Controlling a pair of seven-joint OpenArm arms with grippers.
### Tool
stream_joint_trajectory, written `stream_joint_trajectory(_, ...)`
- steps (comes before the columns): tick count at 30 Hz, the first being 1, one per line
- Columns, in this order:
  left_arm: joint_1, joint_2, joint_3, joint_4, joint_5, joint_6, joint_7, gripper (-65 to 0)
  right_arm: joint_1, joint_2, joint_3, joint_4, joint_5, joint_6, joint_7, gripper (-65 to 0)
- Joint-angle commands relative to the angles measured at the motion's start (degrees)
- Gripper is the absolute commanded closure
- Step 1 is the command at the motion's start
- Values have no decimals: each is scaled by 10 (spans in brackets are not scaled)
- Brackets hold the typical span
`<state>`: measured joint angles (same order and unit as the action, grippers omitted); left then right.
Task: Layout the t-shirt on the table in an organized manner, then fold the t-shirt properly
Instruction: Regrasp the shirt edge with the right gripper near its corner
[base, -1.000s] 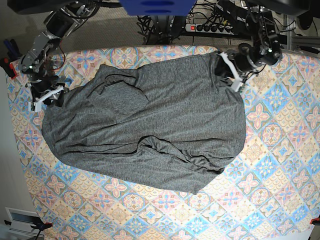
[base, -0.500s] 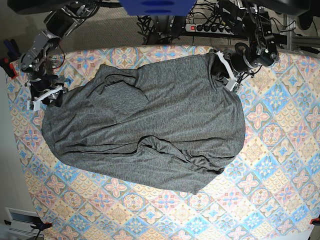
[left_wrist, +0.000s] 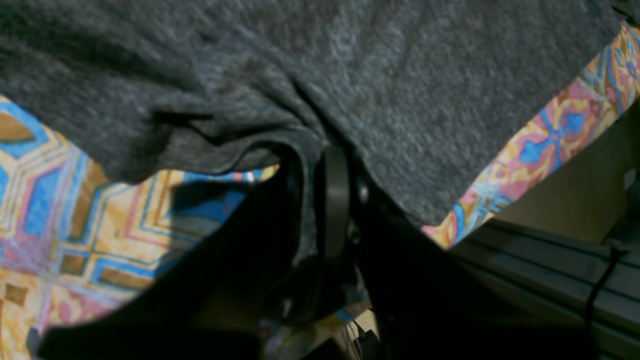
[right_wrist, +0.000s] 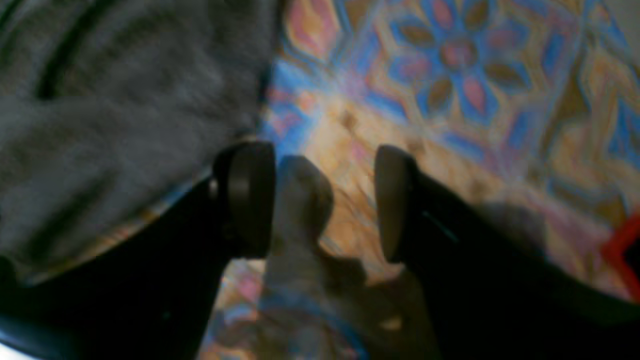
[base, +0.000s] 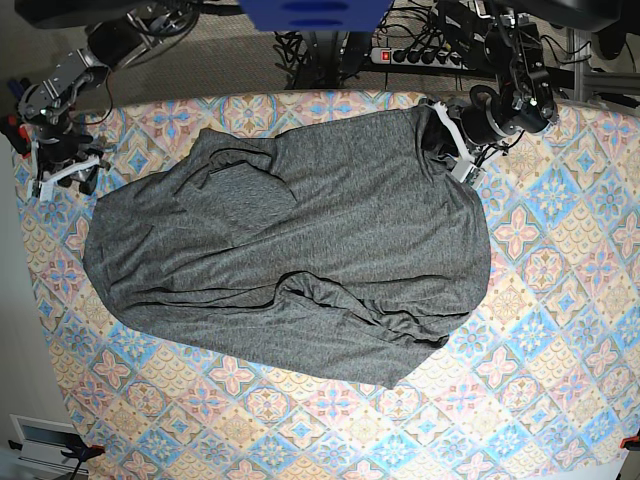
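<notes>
Item: left gripper (left_wrist: 320, 200), at the far corner of the table (base: 560, 330) in the base view; jaws pinched nearly together on a bunched fold of the t-shirt (base: 300, 250), the dark cloth wrapping over one black pad and gathered into creases just above it, with a lifted flap of fabric standing off the tile-print covering beside the jaws. Item: right gripper (right_wrist: 325, 200), at the opposite far corner; jaws spread wide, nothing between them but bare patterned table surface. One black pad (right_wrist: 250, 197) sits just beside the edge of the grey knit, and whether it brushes that edge cannot be told, the wrist view being soft and blurred there; the other pad is over the blue-and-peach medallion pattern, apart from the cloth. Item: t-shirt, dark heather grey, plain, spread across the middle of the table between the two grippers, wrinkled, with a rumpled fold running along its near portion and a rounded crease on the side toward the right gripper. A red object (right_wrist: 620, 245) shows at the edge of the right wrist view, beyond the outer pad, too blurred to identify.
</notes>
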<state>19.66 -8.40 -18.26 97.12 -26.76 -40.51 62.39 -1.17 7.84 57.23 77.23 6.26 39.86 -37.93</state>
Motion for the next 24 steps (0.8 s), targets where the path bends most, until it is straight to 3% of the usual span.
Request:
stream_joint_trajectory(1, 7, -1, 4, -4, 37, 5, 37, -50, 4, 14, 2, 11, 7, 1, 2, -303)
stream_joint_trajectory(7, 8, -1, 5, -4, 37, 5, 37, -51, 53, 14, 5, 10, 7, 1, -82, -306)
stream_joint_trajectory(17, 9, -1, 5, -4, 38, 5, 37, -52, 124, 14, 14, 11, 13, 1, -173, -304)
stream_joint_trajectory(21, 9, -1, 5, -4, 38, 5, 37, -52, 126, 16, 50, 7, 93, 1, -210, -304)
stream_joint_trajectory(24, 10, -1, 5, -4, 38, 5, 37, -52, 129, 54, 57, -29, 173, 1, -248, -304)
